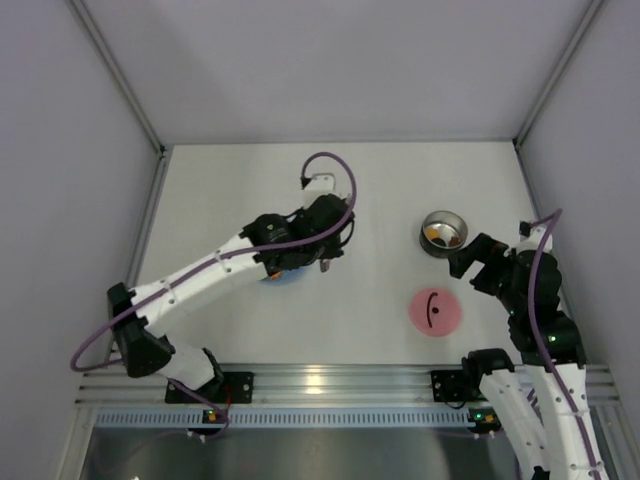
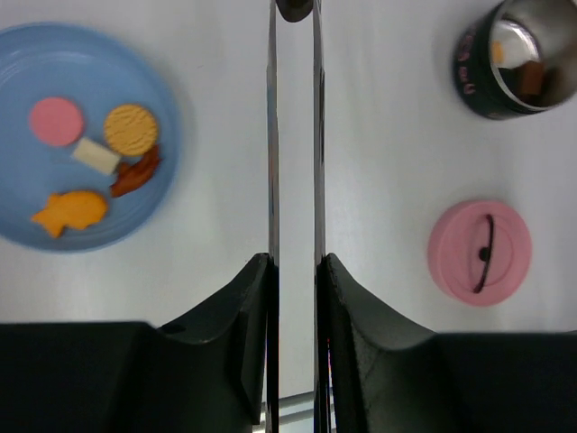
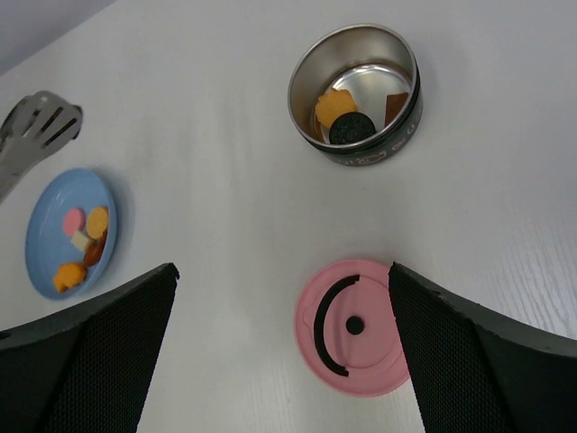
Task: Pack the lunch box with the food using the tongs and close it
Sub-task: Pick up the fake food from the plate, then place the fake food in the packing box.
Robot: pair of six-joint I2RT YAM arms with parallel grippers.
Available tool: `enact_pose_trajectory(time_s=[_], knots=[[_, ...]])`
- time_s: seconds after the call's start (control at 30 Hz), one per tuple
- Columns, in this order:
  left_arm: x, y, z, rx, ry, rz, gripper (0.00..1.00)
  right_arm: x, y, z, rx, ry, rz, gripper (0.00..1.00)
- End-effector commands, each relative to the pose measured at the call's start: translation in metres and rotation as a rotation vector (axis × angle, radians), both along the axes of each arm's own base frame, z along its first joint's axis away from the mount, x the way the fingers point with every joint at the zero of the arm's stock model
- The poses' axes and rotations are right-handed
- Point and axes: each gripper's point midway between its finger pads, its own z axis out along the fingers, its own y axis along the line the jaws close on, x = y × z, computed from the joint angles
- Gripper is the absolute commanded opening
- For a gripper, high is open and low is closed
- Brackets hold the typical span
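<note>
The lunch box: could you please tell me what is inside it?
An orange piece, a dark round biscuit and a reddish-brown piece lie inside the lunch box; its near wall hides some of the floor.

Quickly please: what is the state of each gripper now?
Left gripper: closed on the tongs.
Right gripper: open, holding nothing.

Left pincer (image 2: 296,266) clamped, left arm (image 1: 200,274) stretched forward, right pincer (image 3: 281,271) spread wide
</note>
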Motion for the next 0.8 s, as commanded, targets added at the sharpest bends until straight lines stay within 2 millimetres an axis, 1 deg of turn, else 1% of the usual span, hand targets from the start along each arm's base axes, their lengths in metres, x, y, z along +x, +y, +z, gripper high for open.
enact_pose_trajectory(time_s=[0.0,0.03,0.07,0.1,0.13,0.17,0.2,0.27,0.3,0.33,0.4,0.43,0.47,0.5,0.53,0.57,0.6,0.67,0.7,0.77], knots=[[0.012,-0.076,0.019,-0.07,-0.082,-0.125,0.08,-0.006,-0.014,0.025,-0.022,-0.056,-0.068,0.99],[0.015,-0.092,0.031,-0.1,-0.101,-0.146,0.08,-0.008,-0.016,0.028,-0.027,-0.058,-0.078,0.99],[0.016,-0.104,0.029,-0.106,-0.099,-0.167,0.08,-0.011,-0.019,0.027,-0.032,-0.049,-0.091,0.99],[0.018,-0.122,0.014,-0.083,-0.082,-0.197,0.08,-0.013,-0.021,0.029,-0.034,-0.054,-0.1,0.99],[0.019,-0.139,0.023,-0.126,-0.093,-0.229,0.08,-0.015,-0.023,0.032,-0.029,-0.057,-0.116,0.99],[0.016,-0.151,0.021,-0.134,-0.091,-0.257,0.08,-0.017,-0.027,0.032,-0.033,-0.056,-0.139,0.99],[0.015,-0.166,0.008,-0.126,-0.073,-0.294,0.08,-0.02,-0.029,0.032,-0.035,-0.054,-0.15,1.0],[0.015,-0.187,0.013,-0.163,-0.092,-0.33,0.09,-0.023,-0.034,0.036,-0.043,-0.061,-0.181,1.0],[0.015,-0.196,0.002,-0.158,-0.077,-0.344,0.09,-0.025,-0.036,0.036,-0.048,-0.054,-0.188,0.99],[0.014,-0.206,0.002,-0.181,-0.077,-0.374,0.09,-0.026,-0.037,0.039,-0.048,-0.06,-0.196,0.99],[0.011,-0.22,0.002,-0.201,-0.082,-0.409,0.1,-0.027,-0.039,0.039,-0.054,-0.058,-0.206,1.0],[0.011,-0.226,-0.007,-0.193,-0.073,-0.424,0.1,-0.027,-0.039,0.04,-0.053,-0.059,-0.206,0.99],[0.012,-0.232,-0.003,-0.205,-0.084,-0.433,0.1,-0.027,-0.038,0.04,-0.052,-0.057,-0.202,1.0],[0.012,-0.237,-0.011,-0.197,-0.075,-0.439,0.1,-0.027,-0.038,0.041,-0.05,-0.06,-0.2,1.0],[0.012,-0.24,-0.011,-0.199,-0.078,-0.446,0.1,-0.027,-0.038,0.041,-0.051,-0.059,-0.198,0.99],[0.011,-0.243,-0.013,-0.2,-0.077,-0.451,0.1,-0.027,-0.038,0.041,-0.053,-0.059,-0.198,0.99],[0.012,-0.246,-0.01,-0.205,-0.08,-0.453,0.11,-0.027,-0.038,0.041,-0.056,-0.059,-0.196,0.99],[0.014,-0.247,-0.018,-0.19,-0.068,-0.447,0.13,-0.027,-0.038,0.041,-0.057,-0.057,-0.196,1.0],[0.014,-0.248,-0.018,-0.19,-0.069,-0.443,0.16,-0.026,-0.038,0.04,-0.058,-0.056,-0.194,0.99],[0.015,-0.248,-0.021,-0.184,-0.064,-0.443,0.19,-0.026,-0.037,0.039,-0.054,-0.055,-0.19,0.99]])
